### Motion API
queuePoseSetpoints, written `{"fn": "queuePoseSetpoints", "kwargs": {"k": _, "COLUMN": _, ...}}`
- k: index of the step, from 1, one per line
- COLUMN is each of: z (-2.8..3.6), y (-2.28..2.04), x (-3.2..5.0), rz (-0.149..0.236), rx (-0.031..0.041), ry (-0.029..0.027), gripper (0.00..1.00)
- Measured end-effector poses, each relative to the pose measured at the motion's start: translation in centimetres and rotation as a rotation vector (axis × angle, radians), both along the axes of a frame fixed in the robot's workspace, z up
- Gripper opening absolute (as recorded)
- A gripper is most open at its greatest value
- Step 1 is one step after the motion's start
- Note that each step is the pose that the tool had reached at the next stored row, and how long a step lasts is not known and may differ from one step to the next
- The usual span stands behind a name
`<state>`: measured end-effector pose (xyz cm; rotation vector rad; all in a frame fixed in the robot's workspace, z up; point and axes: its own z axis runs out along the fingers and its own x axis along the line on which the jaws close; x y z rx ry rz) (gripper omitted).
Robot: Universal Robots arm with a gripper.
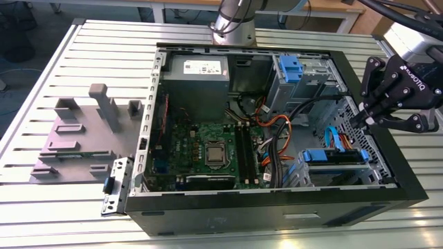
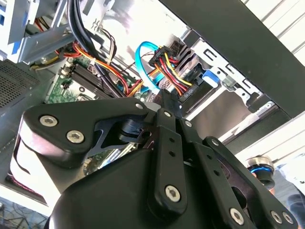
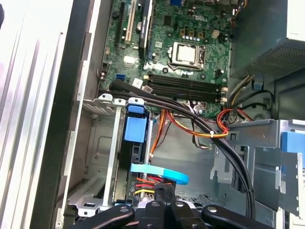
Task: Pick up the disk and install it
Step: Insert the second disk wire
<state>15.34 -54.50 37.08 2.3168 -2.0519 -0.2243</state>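
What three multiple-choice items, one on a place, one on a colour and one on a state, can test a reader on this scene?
1. In the exterior view, where is the gripper relative to the computer case?
A. at its wall on the exterior view's left
B. at its wall on the exterior view's right
C. beneath it

2. What colour is the flat data cable in the first wrist view?
A. green
B. white
C. light blue

3. The case is:
A. lying open, motherboard exposed
B. closed by a side panel
C. standing upright

Answers:
1. B, as the gripper hangs over the case's wall at the exterior view's right.
2. C, as the curved flat band is light blue.
3. A, as the boards and cables inside are plainly visible.
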Motion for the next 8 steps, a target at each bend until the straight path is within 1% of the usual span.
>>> {"fn": "queuePoseSetpoints", "kwargs": {"k": 2, "z": 0.00, "y": 0.00, "x": 0.00, "rz": 0.008, "rx": 0.0000, "ry": 0.0000, "gripper": 0.11}}
{"fn": "queuePoseSetpoints", "kwargs": {"k": 8, "z": 0.00, "y": 0.00, "x": 0.00, "rz": 0.009, "rx": 0.0000, "ry": 0.0000, "gripper": 0.11}}
